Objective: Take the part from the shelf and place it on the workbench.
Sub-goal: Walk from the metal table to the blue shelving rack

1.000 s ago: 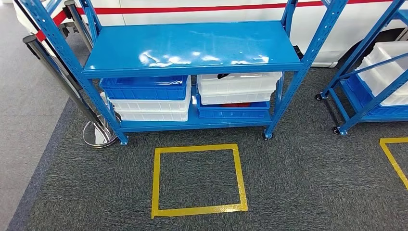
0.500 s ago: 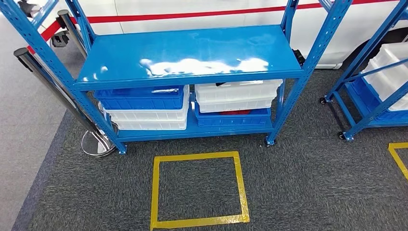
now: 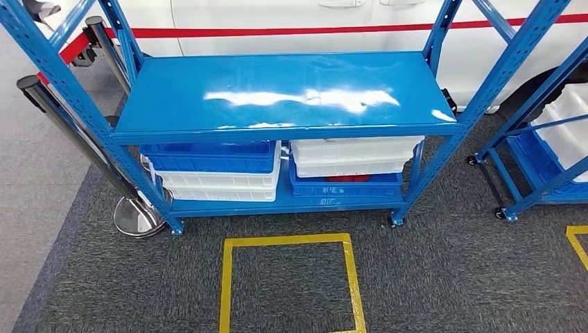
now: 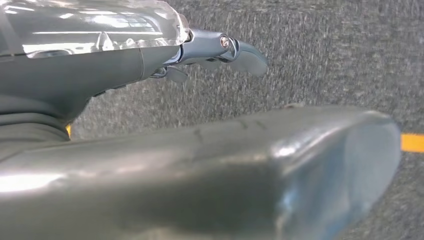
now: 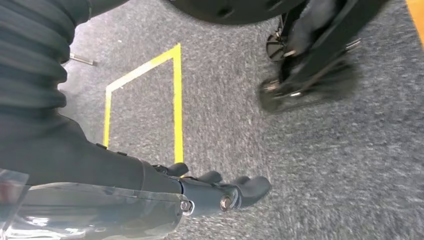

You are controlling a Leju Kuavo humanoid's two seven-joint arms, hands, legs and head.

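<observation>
A blue shelf rack point(image 3: 291, 90) stands ahead in the head view, its middle board bare and glossy. Under that board on the left, a blue bin point(image 3: 208, 158) is stacked on a white bin point(image 3: 218, 187). On the right, a white bin point(image 3: 350, 156) sits on a blue bin point(image 3: 347, 189) with something red point(image 3: 350, 178) showing in the gap. The board hides what the bins hold. My left hand point(image 4: 220, 50) hangs over grey carpet, fingers straight, holding nothing. My right hand point(image 5: 220, 192) also hangs over carpet with nothing in it.
A yellow taped square point(image 3: 227, 284) marks the carpet in front of the rack. A chrome stanchion point(image 3: 135, 215) stands at the rack's left foot. A second blue rack with white bins point(image 3: 548, 159) is at the right. A white vehicle with a red stripe point(image 3: 291, 17) is behind.
The camera has moved closer to the rack: the shelf looks bigger and sits lower in the picture, and the yellow square has slid toward the bottom edge. Nothing on the shelf moved.
</observation>
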